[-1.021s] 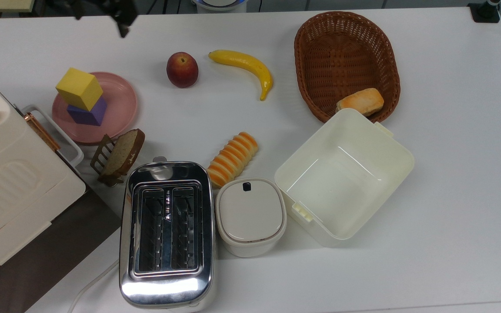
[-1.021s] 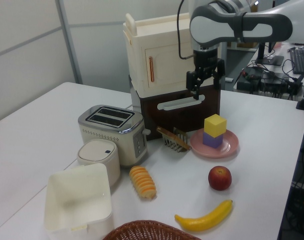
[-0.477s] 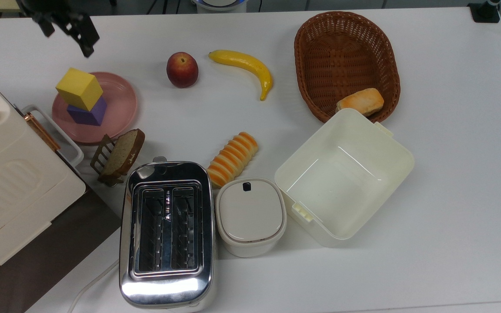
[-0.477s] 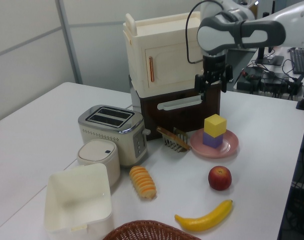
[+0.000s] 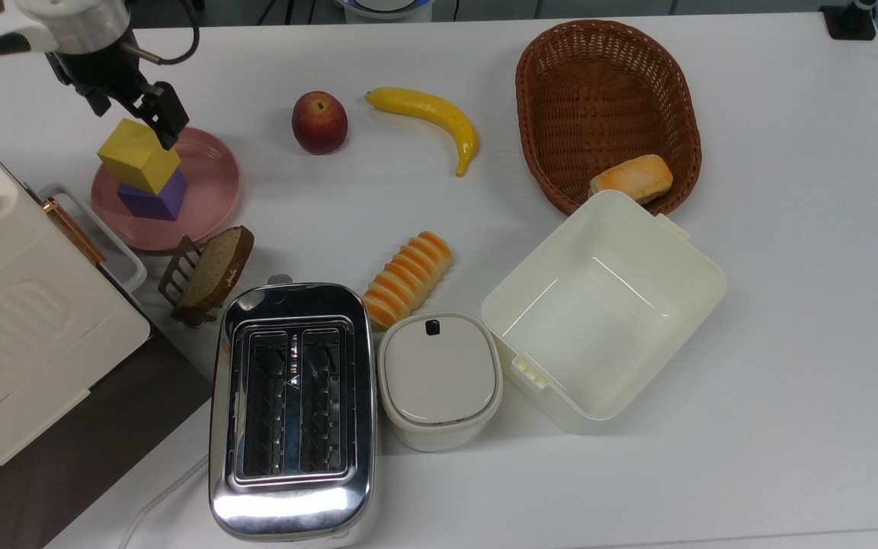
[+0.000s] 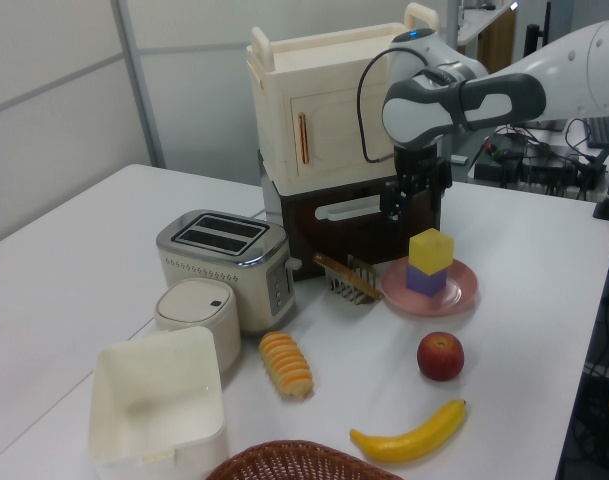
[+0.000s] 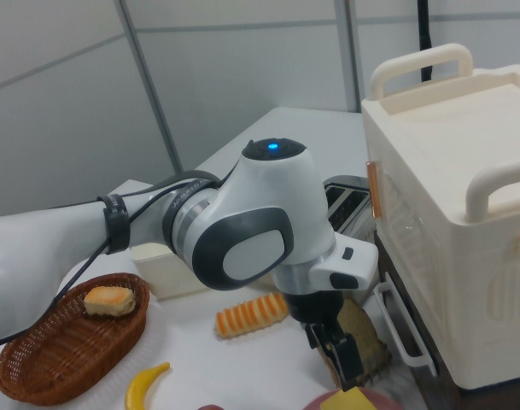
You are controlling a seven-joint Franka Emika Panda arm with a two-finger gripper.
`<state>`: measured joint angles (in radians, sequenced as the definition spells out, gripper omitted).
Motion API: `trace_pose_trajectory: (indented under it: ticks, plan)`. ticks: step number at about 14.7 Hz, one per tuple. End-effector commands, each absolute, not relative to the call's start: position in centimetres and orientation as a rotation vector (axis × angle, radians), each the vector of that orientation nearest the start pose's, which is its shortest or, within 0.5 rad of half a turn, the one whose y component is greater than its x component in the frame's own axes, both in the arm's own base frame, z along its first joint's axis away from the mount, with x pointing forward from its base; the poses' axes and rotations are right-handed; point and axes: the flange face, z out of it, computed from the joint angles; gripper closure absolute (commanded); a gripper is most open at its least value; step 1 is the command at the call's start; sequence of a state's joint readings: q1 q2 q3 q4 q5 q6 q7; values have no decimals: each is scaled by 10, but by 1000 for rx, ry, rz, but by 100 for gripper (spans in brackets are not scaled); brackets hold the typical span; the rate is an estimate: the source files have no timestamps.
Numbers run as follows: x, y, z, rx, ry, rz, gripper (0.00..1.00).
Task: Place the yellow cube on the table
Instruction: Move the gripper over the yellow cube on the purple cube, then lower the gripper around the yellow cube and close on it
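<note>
A: Where is the cube (image 5: 139,155)?

B: Stacked on a purple cube (image 5: 155,197) on a plate (image 5: 214,179); the pincer (image 5: 134,113) hovers just above, fingers spread, holding nothing.

A: How will it handle?

B: Likely rigid, light, matte; take opposite flat faces.

A: Containers?

B: A basket (image 5: 607,84) holds a bun (image 5: 631,178); a tub (image 5: 603,305) sits empty on the surface (image 5: 789,305).

— What do we see changed over the last second?

— The gripper (image 5: 134,114) has moved. In the top view it was up at the table's far edge, well apart from the yellow cube (image 5: 138,156); now it hangs just above the cube's upper edge.

— And in the left view?

— There we watch the gripper (image 6: 409,200) drop and swing in front of the cream cabinet (image 6: 329,105) — it now sits just above the cube.
</note>
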<state>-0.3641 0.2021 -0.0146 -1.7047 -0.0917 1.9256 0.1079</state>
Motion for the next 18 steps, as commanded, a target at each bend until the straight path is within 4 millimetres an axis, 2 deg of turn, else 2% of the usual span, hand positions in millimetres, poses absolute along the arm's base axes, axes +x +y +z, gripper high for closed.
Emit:
trace_pose_trajectory:
  ticks: [1, 3, 8, 18]
  plan:
    - [575, -235, 460, -3192, 685, 0, 0]
    - [575, -236, 446, -3211, 670, 19, 0]
    - [574, -243, 424, -3250, 649, 36, 0]
    - [571, -251, 415, -3281, 645, 56, 0]
